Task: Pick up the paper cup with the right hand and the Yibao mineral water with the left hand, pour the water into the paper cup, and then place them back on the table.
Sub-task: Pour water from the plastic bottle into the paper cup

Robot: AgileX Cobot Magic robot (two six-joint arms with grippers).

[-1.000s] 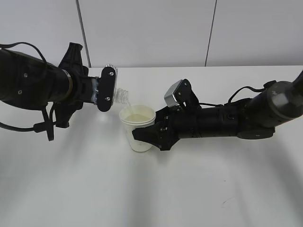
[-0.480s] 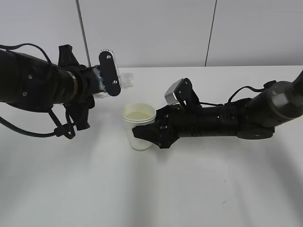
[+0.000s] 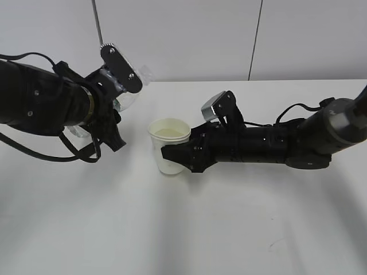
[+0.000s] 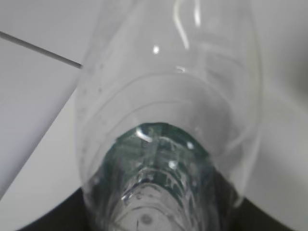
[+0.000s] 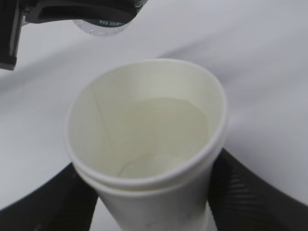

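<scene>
Clear ribbed plastic bottle (image 4: 168,120); smooth tapered paper cup (image 3: 170,145), rolled rim, w/ water.

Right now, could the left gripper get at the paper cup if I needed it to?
Probably not as things stand: the left gripper is shut on the Yibao bottle, and the right gripper already clamps the paper cup. Otherwise the table between them looks unobstructed.
</scene>
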